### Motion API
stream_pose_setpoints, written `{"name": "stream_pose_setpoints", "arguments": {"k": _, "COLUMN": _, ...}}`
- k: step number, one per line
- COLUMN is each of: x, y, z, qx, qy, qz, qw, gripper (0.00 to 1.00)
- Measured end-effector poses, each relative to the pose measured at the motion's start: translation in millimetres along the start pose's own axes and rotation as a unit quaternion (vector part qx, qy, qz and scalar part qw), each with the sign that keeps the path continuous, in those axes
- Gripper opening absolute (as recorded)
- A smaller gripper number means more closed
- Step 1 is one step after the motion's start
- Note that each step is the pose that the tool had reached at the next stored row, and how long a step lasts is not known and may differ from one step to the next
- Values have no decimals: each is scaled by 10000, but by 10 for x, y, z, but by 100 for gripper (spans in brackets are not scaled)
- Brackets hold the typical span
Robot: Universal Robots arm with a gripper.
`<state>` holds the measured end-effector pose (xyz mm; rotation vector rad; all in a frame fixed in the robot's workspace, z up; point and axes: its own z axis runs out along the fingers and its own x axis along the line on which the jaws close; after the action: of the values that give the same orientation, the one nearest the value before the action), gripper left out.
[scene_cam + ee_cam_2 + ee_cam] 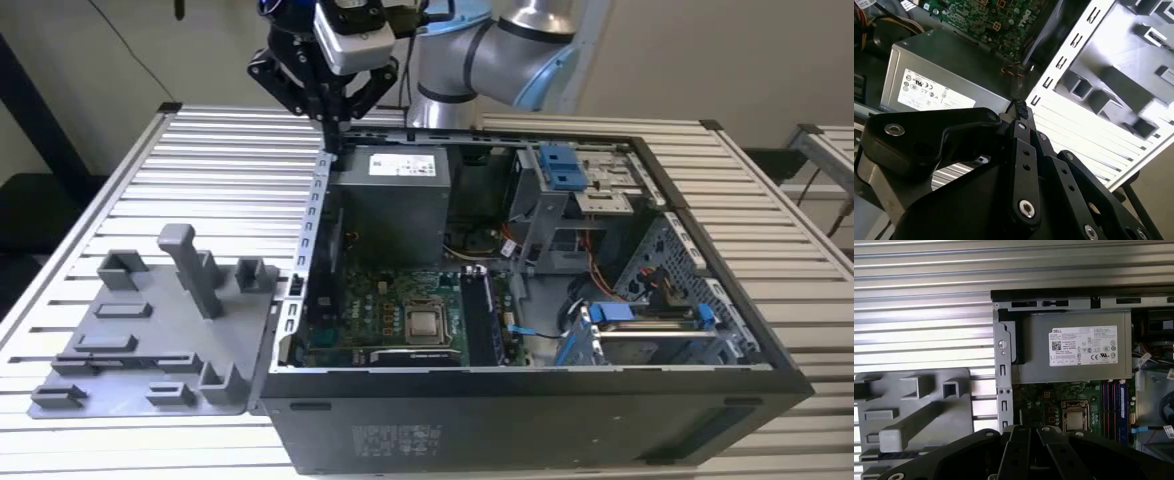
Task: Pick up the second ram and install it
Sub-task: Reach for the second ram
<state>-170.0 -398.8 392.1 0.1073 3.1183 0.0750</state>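
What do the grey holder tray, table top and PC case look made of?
Holder tray: matte grey plastic, seemingly; dull, no glints. Table top: bare ribbed metal, likely aluminium; bright sheen. PC case: sheet metal, dark paint outside, punched panels inside.

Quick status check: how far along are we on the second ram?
Done: a stick looks seated beside the processor socket, though how many I cannot tell. In hand: nothing; the gripper is shut and empty, above the case corner by the power supply. Left: both pickup and install; a dark strip in the grey fixture may be the second ram.
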Motion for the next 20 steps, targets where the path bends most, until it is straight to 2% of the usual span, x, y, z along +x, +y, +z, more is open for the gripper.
{"name": "stream_pose_setpoints", "arguments": {"k": 20, "x": 124, "y": -9, "z": 10, "qx": 0, "qy": 0, "qz": 0, "qw": 10000, "gripper": 11}}
